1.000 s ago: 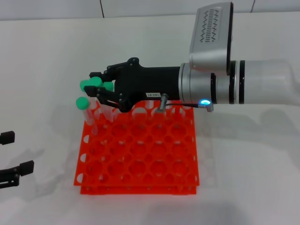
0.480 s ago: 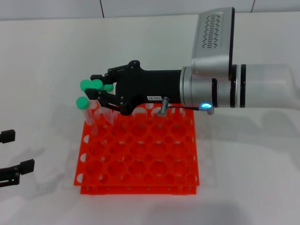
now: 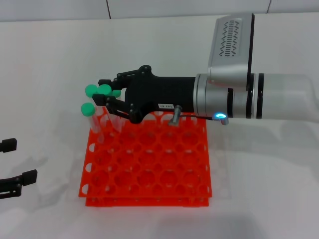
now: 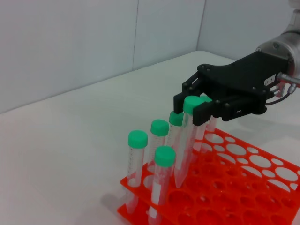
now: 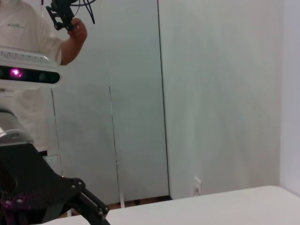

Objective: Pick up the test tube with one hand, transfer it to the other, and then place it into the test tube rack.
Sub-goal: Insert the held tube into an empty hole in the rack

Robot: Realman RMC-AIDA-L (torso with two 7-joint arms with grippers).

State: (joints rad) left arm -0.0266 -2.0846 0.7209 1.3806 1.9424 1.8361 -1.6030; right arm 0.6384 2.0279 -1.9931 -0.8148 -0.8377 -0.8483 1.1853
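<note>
On a white table (image 3: 50,59) sits the square orange-red plastic rack (image 3: 149,164). Over its far-left corner, the black labelled right gripper (image 3: 105,97) grasps a slim green-capped clear tube (image 4: 186,136). The black left gripper (image 3: 12,169) rests left of the rack, fingers spread.

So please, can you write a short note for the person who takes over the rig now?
Right gripper: over the rack's far left corner, shut on the test tube, which is tilted with its tip just above a hole.
Left gripper: parked low at the table's left edge, holding nothing.
Test tube rack: at least five other green-capped tubes already stand there.
Done: pickup and handover.
Left: lower the tube into its hole, release, withdraw.
</note>
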